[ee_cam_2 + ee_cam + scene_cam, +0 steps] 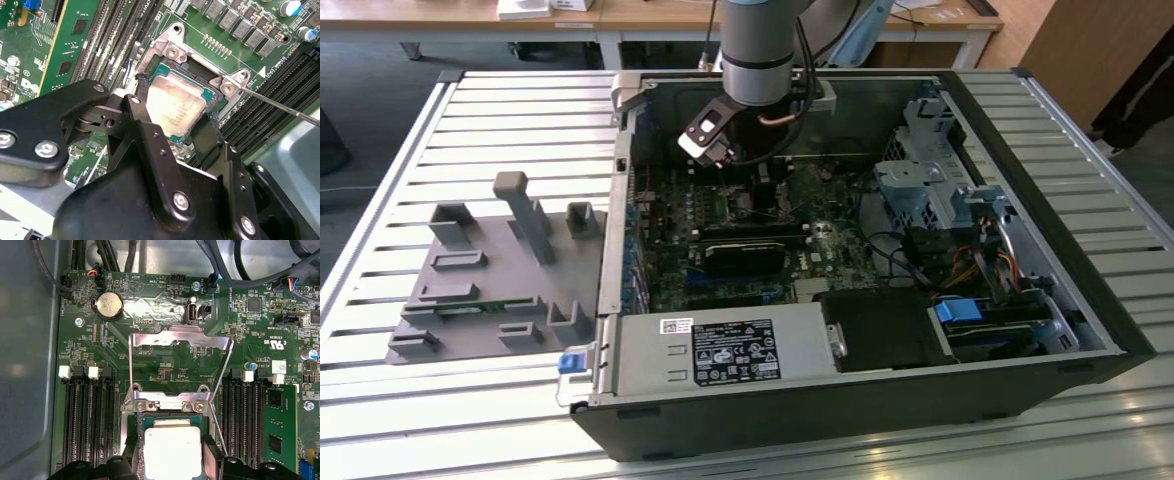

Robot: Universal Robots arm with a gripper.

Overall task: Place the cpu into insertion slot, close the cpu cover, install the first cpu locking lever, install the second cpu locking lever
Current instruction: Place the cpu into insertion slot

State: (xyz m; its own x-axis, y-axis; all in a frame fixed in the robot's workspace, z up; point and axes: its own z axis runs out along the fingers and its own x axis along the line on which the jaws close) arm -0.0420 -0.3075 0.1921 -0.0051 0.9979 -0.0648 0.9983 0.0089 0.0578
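Observation:
Inside the open computer case [1067,330], my gripper [750,188] reaches down to the motherboard. The cpu [175,102] [172,450], a square chip with a dull silver top, lies in the insertion slot [226,88] or just over it. My gripper [177,100] [170,455] is open around the cpu, one black finger [142,97] by each of two opposite edges. The cpu cover [180,337], a silvery window frame, stands swung open behind the socket. A thin locking lever [280,102] [214,422] sticks out unlatched beside the socket.
Black memory slots [90,425] flank the socket, and a green card [280,425] stands in one. A grey power supply box [720,350] fills the case's near corner, with a long black block [740,255] behind it. A grey fixture plate [480,270] lies at the exterior view's left.

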